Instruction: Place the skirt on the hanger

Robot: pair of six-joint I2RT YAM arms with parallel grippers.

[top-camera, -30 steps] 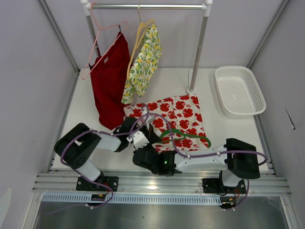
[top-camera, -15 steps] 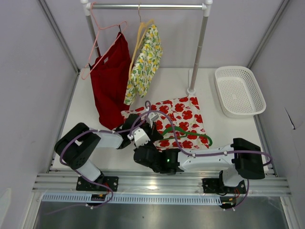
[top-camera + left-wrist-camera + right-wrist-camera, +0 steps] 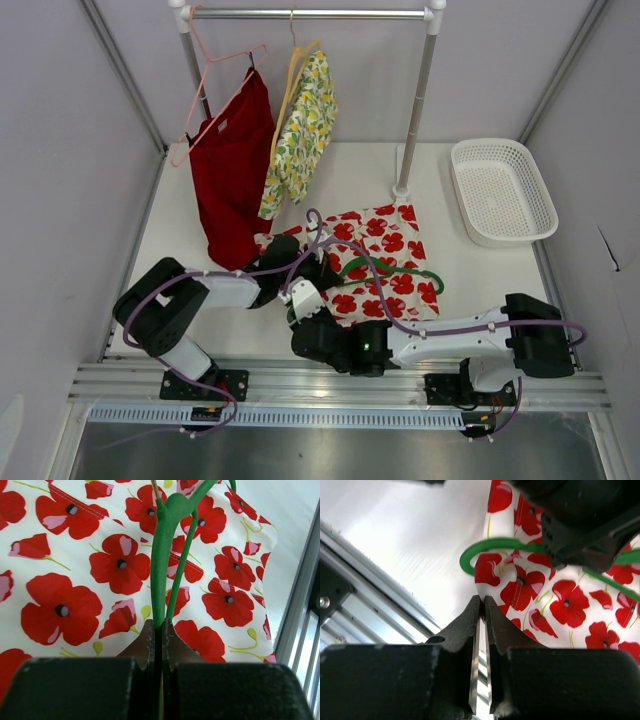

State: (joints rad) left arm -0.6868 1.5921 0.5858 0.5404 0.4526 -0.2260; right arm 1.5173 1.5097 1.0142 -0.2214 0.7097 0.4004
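The skirt (image 3: 388, 262) lay flat on the white worktop (image 3: 360, 175), toward the near side, just in front of the clothes rail's post. The green hanger (image 3: 400, 268) sat on top of it, across the near half of the fabric.

The left gripper (image 3: 159, 626) had its fingers (image 3: 145, 642) clamped tight on the hanger's green wire, with the poppy print right underneath. From that wrist view the wire ran straight away from the fingers over the skirt.

The right gripper (image 3: 482, 601) was raised above the near left edge of the skirt, fingers (image 3: 496, 625) pressed almost together with just a sliver of a gap. The tips were up over the hem, but I honestly couldn't tell if any fabric was pinched between them. A curved end of the hanger looped just beyond those tips.

Further back, a plain red garment (image 3: 232, 180) and a lemon-print one (image 3: 300, 140) hung from the rail (image 3: 310, 14), and a white basket (image 3: 490, 144) stood at the right, well apart from the skirt.
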